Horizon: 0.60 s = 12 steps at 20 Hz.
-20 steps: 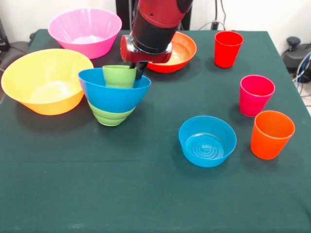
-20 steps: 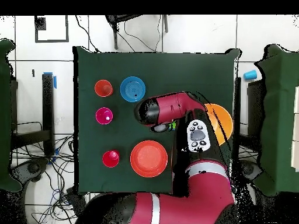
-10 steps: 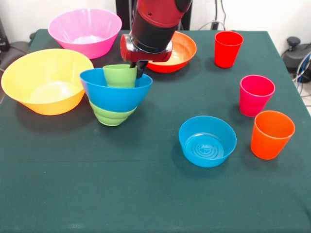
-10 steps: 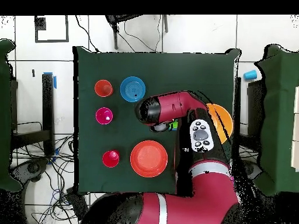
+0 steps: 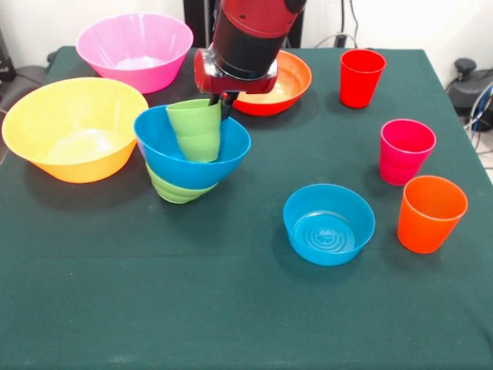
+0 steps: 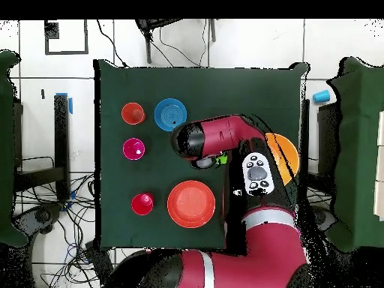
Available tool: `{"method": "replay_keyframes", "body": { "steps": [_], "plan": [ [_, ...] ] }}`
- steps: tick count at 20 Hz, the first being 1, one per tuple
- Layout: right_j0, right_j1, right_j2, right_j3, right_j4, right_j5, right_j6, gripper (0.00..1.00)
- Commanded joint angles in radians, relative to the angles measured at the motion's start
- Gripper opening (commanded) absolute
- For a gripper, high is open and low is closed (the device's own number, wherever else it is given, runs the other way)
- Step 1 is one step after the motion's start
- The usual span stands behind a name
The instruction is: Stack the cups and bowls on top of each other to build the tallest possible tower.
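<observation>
1. The gripper (image 5: 218,102) is closed on the rim of the green cup (image 5: 196,129), which sits inside the blue bowl (image 5: 192,150) on the small green bowl (image 5: 174,187), near the yellow bowl (image 5: 71,127).
2. The cup and both bowls lean to one side. I think the tower may fall over if the cup is pulled sideways.
3. If the cup is let go while it is tilted, it could roll out onto the table (image 5: 231,308).

— What's that under my claw (image 5: 219,108)?
— A light green cup (image 5: 196,129), ribbed glossy plastic, in the wide blue bowl (image 5: 192,154), smooth and shiny too.
— And the table (image 5: 231,308) around me?
— Dark green cloth, matt. My own shell is glossy red.
</observation>
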Motion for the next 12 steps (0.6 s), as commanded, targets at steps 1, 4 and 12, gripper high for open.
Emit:
{"method": "replay_keyframes", "body": {
  "steps": [1,4,12],
  "plan": [
    [-0.005,-0.011,0.094,0.001,-0.093,0.082,-0.317,0.0],
    [-0.002,-0.017,0.087,-0.004,-0.1,0.092,-0.318,0.0],
    [0.017,0.001,0.074,-0.029,-0.129,0.114,-0.289,0.0]
  ]
}}
